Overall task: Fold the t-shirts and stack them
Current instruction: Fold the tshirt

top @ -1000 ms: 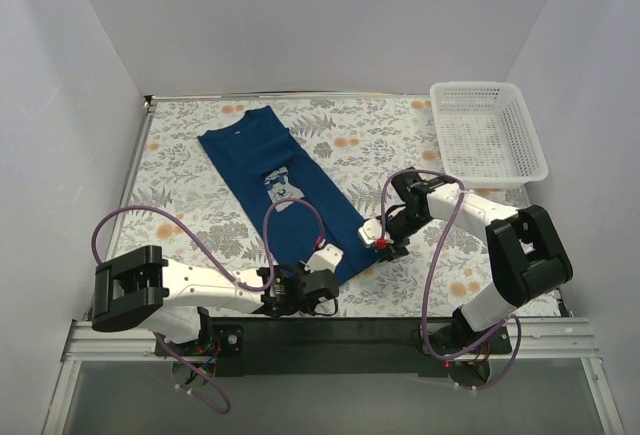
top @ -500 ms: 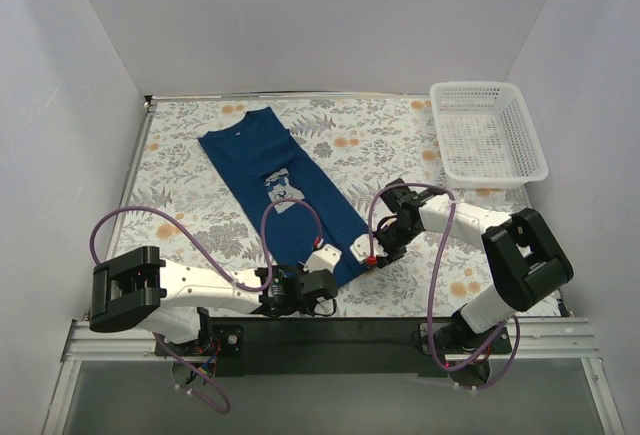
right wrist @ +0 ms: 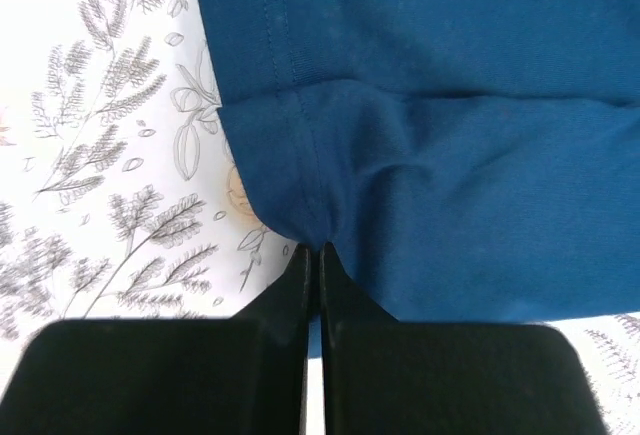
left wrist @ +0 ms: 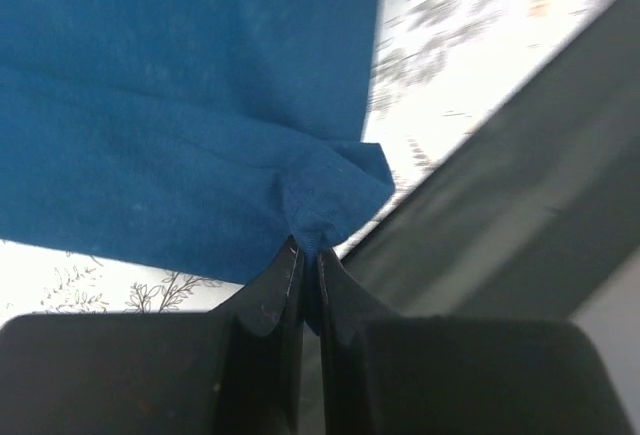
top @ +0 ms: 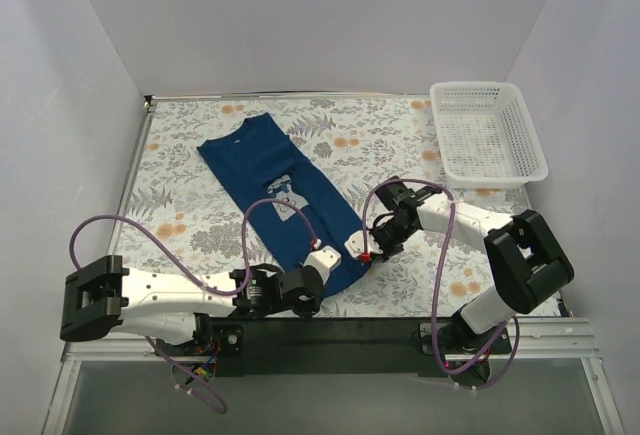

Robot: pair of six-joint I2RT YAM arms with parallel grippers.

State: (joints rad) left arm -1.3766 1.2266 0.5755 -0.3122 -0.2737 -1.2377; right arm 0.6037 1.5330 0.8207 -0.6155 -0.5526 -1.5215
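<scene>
One navy t-shirt (top: 262, 167) on floral table (top: 400, 135), lying diagonally, collar toward 11 o'clock, hem toward 5 o'clock. Two grippers at hem: left gripper (top: 322, 255) pinched tight on hem corner, right gripper (top: 362, 250) pinched tight on hem edge. One white basket (top: 500, 179) at 2 o'clock

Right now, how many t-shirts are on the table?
1. The navy t-shirt lies diagonally on the floral table, collar far left, hem towards the near edge. The left pincer and right pincer are each shut on a hem corner. Another shirt beneath it would be hidden.
</scene>
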